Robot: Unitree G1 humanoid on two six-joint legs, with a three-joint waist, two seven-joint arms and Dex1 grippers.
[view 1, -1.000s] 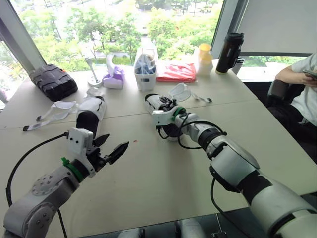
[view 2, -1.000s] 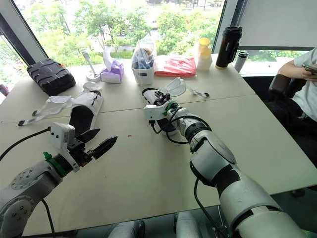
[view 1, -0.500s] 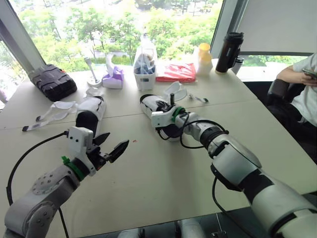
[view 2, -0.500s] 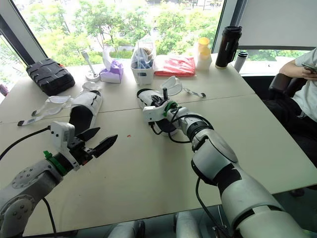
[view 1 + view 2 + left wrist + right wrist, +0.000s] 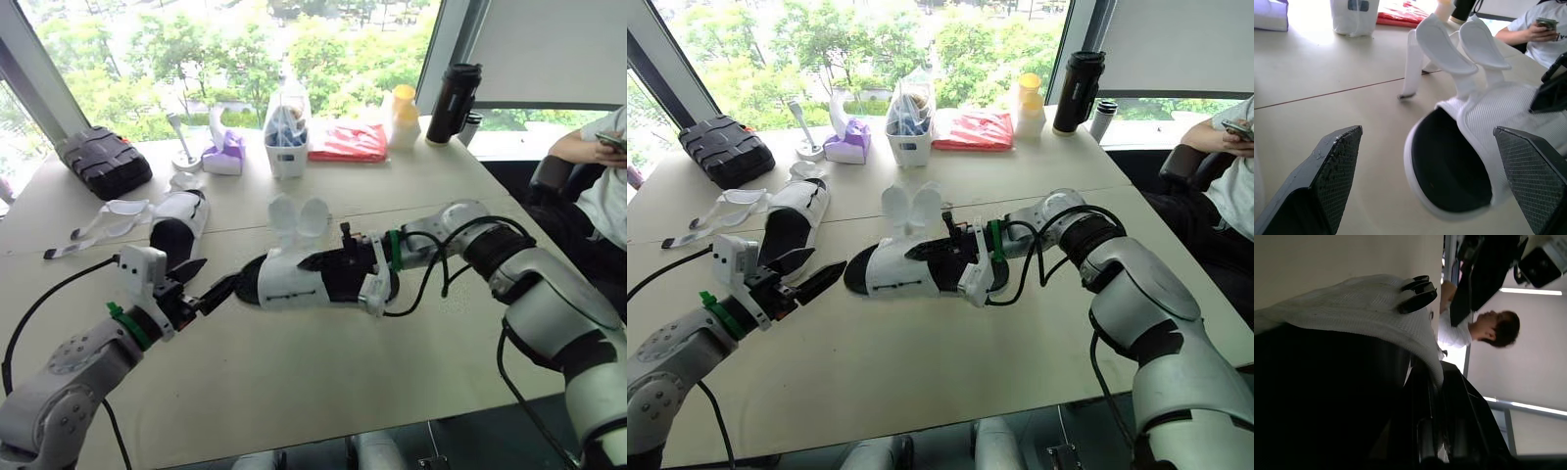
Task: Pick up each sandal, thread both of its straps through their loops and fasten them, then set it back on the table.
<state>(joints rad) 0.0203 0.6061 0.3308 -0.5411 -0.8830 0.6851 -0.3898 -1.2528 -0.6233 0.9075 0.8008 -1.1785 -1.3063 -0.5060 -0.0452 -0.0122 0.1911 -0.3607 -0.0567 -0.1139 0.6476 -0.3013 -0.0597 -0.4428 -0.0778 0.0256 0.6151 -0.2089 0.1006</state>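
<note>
A white mesh sandal (image 5: pixel 286 281) with a black footbed hangs above the middle of the table, toe toward my left arm. Its two straps (image 5: pixel 298 216) stand up loose and unfastened. My right gripper (image 5: pixel 323 262) is shut on the sandal's side wall near the heel; the right wrist view has the mesh wall (image 5: pixel 1352 308) pinched between its dark fingers. My left gripper (image 5: pixel 206 281) is open just short of the toe, with the toe (image 5: pixel 1454 161) between its fingers (image 5: pixel 1334 166) without touching. A second white sandal (image 5: pixel 177 223) lies on the table at the left.
The second sandal's loose straps and a black case (image 5: pixel 106 160) lie at the far left. Along the window stand a tissue box (image 5: pixel 225 154), a white bin (image 5: pixel 287 137), a red bag (image 5: pixel 348 142), a yellow-lidded bottle (image 5: pixel 404 116) and a black flask (image 5: pixel 454 103). A seated person (image 5: pixel 598 166) is at the right.
My right gripper has lifted the sandal off the table and carried it left and nearer, turning its toe toward the left gripper. The left gripper has stayed open and shifted slightly.
</note>
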